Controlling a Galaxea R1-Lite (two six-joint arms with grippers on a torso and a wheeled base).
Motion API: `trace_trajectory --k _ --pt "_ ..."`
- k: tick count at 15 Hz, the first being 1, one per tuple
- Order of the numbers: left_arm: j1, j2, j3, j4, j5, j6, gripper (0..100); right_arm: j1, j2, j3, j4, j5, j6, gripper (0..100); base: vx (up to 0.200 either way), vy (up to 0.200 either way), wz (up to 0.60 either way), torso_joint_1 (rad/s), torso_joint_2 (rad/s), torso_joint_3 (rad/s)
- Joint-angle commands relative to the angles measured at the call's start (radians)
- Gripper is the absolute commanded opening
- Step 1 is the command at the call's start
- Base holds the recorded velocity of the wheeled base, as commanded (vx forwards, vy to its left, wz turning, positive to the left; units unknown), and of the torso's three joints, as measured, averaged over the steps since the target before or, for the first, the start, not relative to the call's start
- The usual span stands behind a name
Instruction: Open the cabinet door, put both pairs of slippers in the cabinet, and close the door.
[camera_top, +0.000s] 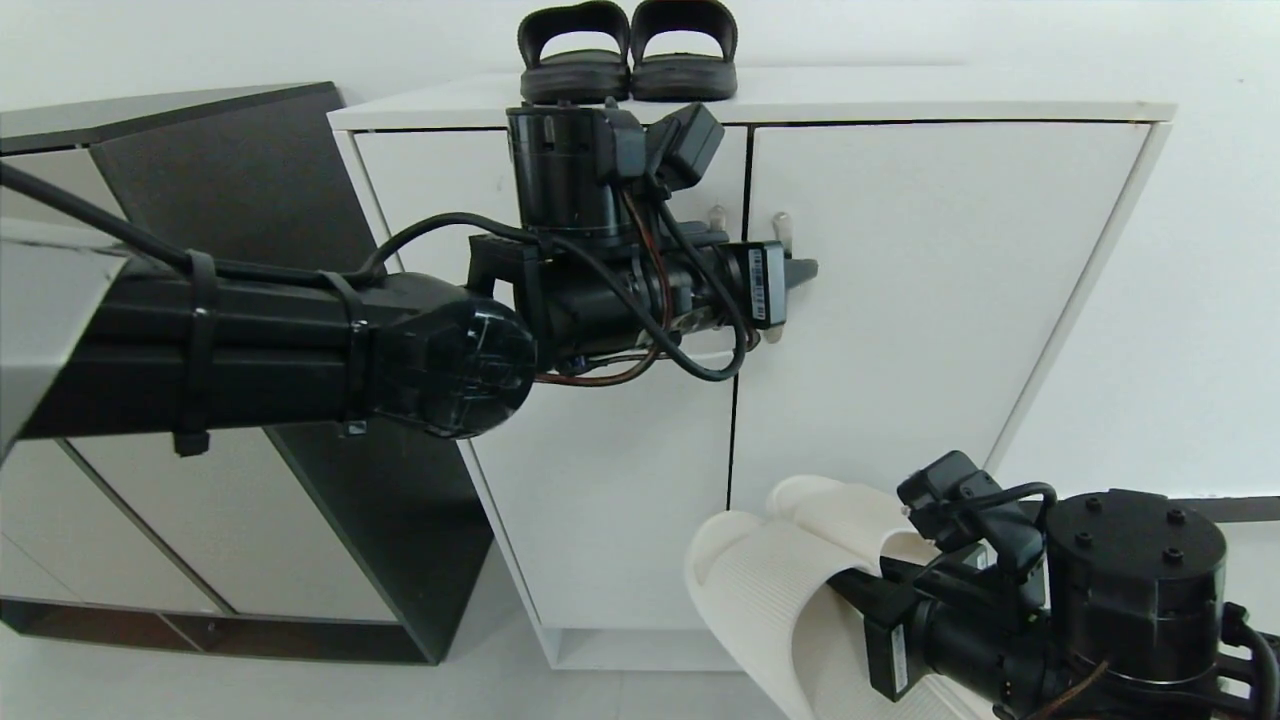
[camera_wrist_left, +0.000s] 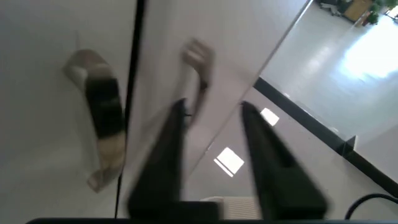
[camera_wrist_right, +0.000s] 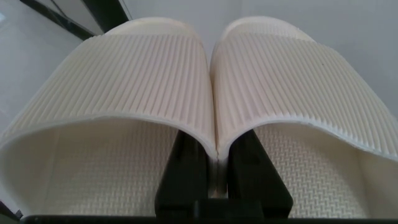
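The white cabinet (camera_top: 930, 300) has both doors shut. A pair of black slippers (camera_top: 628, 52) stands on its top. My left gripper (camera_top: 800, 268) is at the middle seam, open, with the right door's handle (camera_wrist_left: 198, 62) just beyond and between its fingers (camera_wrist_left: 171, 143). The left door's handle (camera_wrist_left: 99, 124) is beside it. Low at the cabinet's right front, my right gripper (camera_top: 850, 590) is shut on a pair of white ribbed slippers (camera_top: 770, 590), pinching their inner edges together (camera_wrist_right: 214, 158). The white slippers (camera_wrist_right: 155, 74) hang in the air, toes toward the cabinet.
A dark grey cabinet (camera_top: 240, 200) with light panels stands against the white cabinet's left side. A white wall (camera_top: 1200, 300) is on the right. Pale floor (camera_top: 500, 680) lies in front of the cabinet's base.
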Motion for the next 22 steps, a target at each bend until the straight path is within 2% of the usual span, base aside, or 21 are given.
trace_trajectory --k 1,6,9,14,16,18,21,22 --pt "-0.019 -0.039 0.029 -0.004 -0.006 -0.003 0 0.002 -0.024 0.021 0.002 0.04 -0.005 0 0.0 0.0 0.0 0.0 0.0 0.0" --pt "-0.08 -0.126 0.13 -0.011 -0.007 -0.003 0 0.002 -0.121 0.116 0.003 0.241 -0.066 0 0.0 0.0 0.0 0.0 0.0 0.0" --pt "-0.089 -0.172 0.188 -0.013 -0.003 -0.002 0 0.004 -0.13 0.136 0.003 0.247 -0.096 0 0.0 0.0 0.0 0.0 0.0 0.0" --pt "-0.098 -0.346 0.365 -0.013 -0.007 0.001 0 0.008 -0.13 0.137 0.003 0.247 -0.097 0 0.0 0.0 0.0 0.0 0.0 0.0" --pt "-0.071 -0.35 0.366 -0.013 -0.009 -0.005 0 0.01 -0.127 0.137 0.003 0.247 -0.099 0 0.0 0.0 0.0 0.0 0.0 0.0" --pt "-0.04 -0.304 0.326 -0.014 -0.024 -0.014 0 0.011 -0.127 0.137 0.003 0.247 -0.099 0 0.0 0.0 0.0 0.0 0.0 0.0" --pt "-0.008 -0.163 0.216 -0.113 -0.038 -0.026 0 0.03 -0.126 0.137 0.006 0.244 -0.099 0 0.0 0.0 0.0 0.0 0.0 0.0" --pt "-0.008 -0.163 0.216 -0.113 -0.038 -0.026 0 0.03 -0.126 0.137 0.006 0.244 -0.099 0 0.0 0.0 0.0 0.0 0.0 0.0"
